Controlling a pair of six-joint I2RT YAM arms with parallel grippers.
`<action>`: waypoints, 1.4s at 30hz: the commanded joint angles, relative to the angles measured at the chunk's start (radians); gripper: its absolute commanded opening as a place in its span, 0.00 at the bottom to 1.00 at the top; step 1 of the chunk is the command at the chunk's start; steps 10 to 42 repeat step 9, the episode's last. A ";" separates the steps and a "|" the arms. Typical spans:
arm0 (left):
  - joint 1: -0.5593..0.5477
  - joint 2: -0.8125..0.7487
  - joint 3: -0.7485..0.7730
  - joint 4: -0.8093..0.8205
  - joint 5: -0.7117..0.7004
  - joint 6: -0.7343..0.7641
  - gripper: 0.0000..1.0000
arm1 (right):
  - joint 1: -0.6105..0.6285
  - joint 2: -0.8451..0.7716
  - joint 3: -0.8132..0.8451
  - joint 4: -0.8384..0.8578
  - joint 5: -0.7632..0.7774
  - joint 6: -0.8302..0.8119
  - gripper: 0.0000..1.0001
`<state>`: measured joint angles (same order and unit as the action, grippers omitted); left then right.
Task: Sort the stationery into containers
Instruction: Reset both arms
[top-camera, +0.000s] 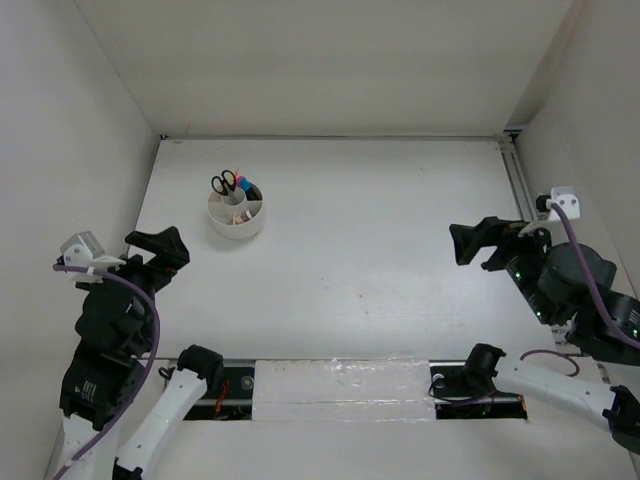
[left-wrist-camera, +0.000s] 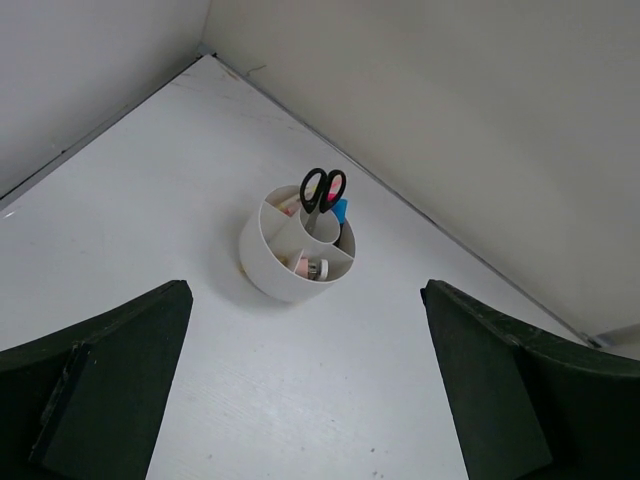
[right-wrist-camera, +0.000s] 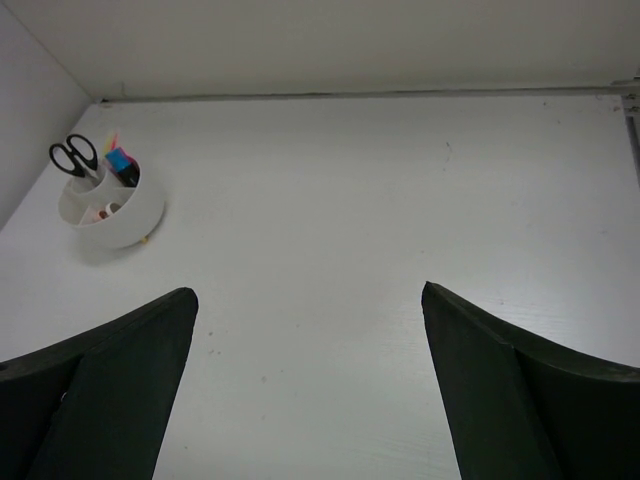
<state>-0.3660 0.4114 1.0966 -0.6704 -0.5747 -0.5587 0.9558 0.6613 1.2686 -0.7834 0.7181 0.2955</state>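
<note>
The round white container (top-camera: 236, 224) stands at the back left of the table, split into compartments. Black-handled scissors (top-camera: 224, 182) stand upright in it, handles up, beside highlighters with pink and blue caps (left-wrist-camera: 339, 209). A small white-pink piece (left-wrist-camera: 311, 267) lies in a front compartment. In the right wrist view the container (right-wrist-camera: 125, 222) sits far left, with the scissors (right-wrist-camera: 72, 156) sticking out. My left gripper (top-camera: 160, 250) hovers open and empty near the container's front left. My right gripper (top-camera: 474, 243) hangs open and empty at the far right. No stationery lies on the table.
White walls close in the table on the left, back and right. A metal rail (top-camera: 517, 185) runs along the right edge. A taped strip (top-camera: 340, 390) lies at the near edge between the arm bases.
</note>
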 joint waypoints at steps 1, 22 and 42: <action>0.001 -0.052 -0.029 0.003 -0.040 0.028 1.00 | -0.002 -0.040 0.034 -0.037 0.037 0.014 1.00; 0.001 -0.125 -0.099 0.043 -0.031 0.006 1.00 | -0.002 -0.075 0.034 -0.047 0.037 0.024 1.00; 0.001 -0.125 -0.099 0.043 -0.031 0.006 1.00 | -0.002 -0.075 0.034 -0.047 0.037 0.024 1.00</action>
